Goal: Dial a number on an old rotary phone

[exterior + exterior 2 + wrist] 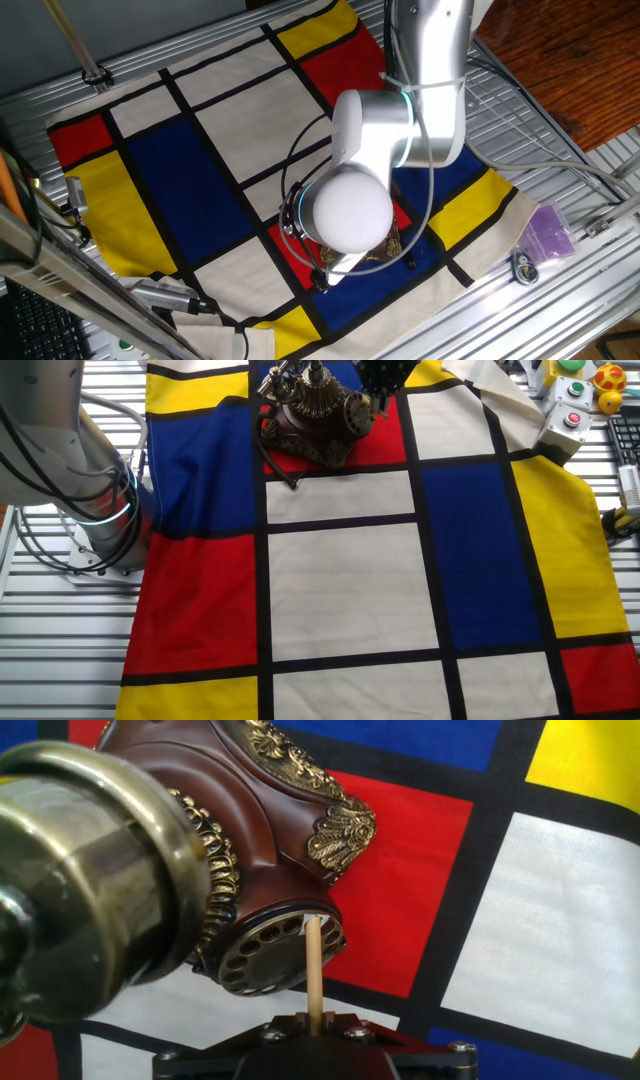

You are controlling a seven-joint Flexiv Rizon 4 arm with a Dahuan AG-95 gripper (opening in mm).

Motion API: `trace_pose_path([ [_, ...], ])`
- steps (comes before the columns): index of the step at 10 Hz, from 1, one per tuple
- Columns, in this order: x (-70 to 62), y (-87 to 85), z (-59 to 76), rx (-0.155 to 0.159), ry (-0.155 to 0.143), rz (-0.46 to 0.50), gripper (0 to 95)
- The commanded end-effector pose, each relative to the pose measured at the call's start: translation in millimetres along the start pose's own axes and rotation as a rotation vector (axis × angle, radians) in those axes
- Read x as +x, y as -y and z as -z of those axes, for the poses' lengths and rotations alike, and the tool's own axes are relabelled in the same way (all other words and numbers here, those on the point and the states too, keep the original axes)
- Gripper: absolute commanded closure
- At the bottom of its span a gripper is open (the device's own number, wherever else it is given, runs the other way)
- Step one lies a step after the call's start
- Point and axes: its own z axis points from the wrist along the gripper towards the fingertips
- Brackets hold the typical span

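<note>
The old rotary phone (318, 415) has a dark red-brown base with brass trim and stands on a red patch of the cloth. In the hand view its dark round dial (275, 952) faces me and the brass handset end (90, 880) fills the left. My gripper (314, 1020) is shut on a thin wooden stick (313, 970). The stick's tip sits at a finger hole on the dial's right side. In one fixed view the arm (350, 205) hides most of the phone. In the other fixed view the black gripper (378, 378) is just right of the phone.
The phone stands on a red, blue, yellow and white checked cloth (350, 590) over a metal table. A button box (565, 420) lies at the cloth's far right corner. A purple bag (548, 232) lies off the cloth. Cables (60, 530) loop by the arm's base.
</note>
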Motion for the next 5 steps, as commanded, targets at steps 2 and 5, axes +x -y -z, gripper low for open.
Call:
trace_pose_path([
  [2,-0.3,0.7,-0.7,0.001,-0.007,0.007,95.0],
  [5,-0.4,1.4,-1.9,0.017,-0.011,0.032,95.0],
])
